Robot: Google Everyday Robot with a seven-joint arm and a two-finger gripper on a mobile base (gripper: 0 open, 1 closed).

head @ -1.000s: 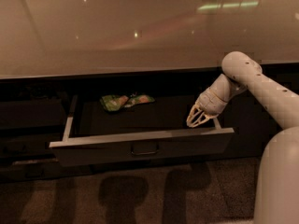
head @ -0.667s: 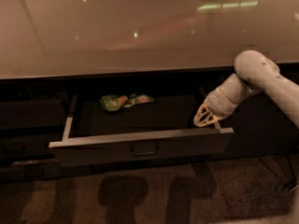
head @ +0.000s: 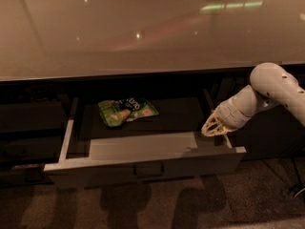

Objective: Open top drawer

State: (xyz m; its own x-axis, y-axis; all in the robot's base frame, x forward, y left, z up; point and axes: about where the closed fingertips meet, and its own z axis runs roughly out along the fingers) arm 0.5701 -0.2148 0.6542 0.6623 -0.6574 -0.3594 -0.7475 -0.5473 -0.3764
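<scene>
The top drawer (head: 143, 166) stands pulled out under the counter, its dark grey front with a small centre pull (head: 148, 170) facing me and its pale side rails showing. A green snack bag (head: 126, 111) lies inside at the back left. My gripper (head: 214, 127) hangs over the drawer's right side near the front corner, above the right rail, at the end of the white arm (head: 271, 89) coming in from the right. It holds nothing that I can see.
A glossy pale countertop (head: 143, 32) overhangs the drawer. Dark cabinet fronts (head: 28, 128) sit to the left and right of the drawer. Speckled floor (head: 190, 204) lies in front.
The arm has drawn back to the right and the gripper has shifted right and slightly up, away from the drawer front. The drawer is open further and the bag has come forward with it.
</scene>
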